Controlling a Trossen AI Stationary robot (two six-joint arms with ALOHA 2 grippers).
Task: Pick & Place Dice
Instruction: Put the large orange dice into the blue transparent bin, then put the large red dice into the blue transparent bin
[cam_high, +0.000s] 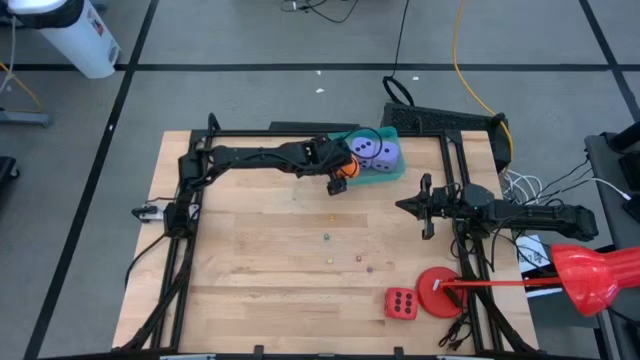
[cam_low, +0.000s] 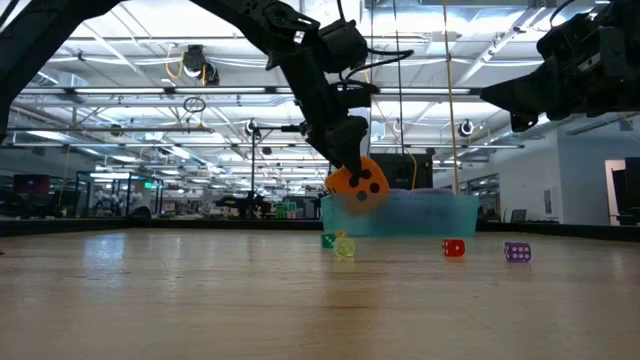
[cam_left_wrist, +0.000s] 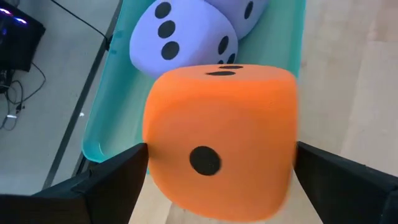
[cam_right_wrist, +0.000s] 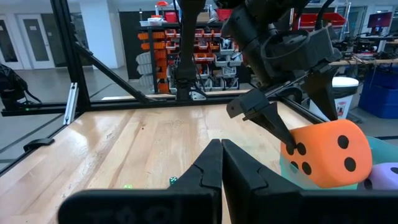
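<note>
1. Jaws of the left gripper (cam_left_wrist: 217, 174) stand wide, clamping the orange die (cam_left_wrist: 221, 140) between them.
2. Die hangs over the left end of the teal bin (cam_high: 392, 172), two lavender dice (cam_high: 374, 152) inside.
3. Right gripper (cam_right_wrist: 222, 163) waits shut; red die (cam_high: 401, 303) lies nearer it.

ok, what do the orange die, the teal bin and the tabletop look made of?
Orange die: probably soft foam or plush, matte, with rounded edges and printed black pips.
Teal bin: likely thin molded plastic, smooth, slightly translucent at the rim.
Tabletop: light wood planks, visible seams and grain, with a low sheen in the low view.
</note>
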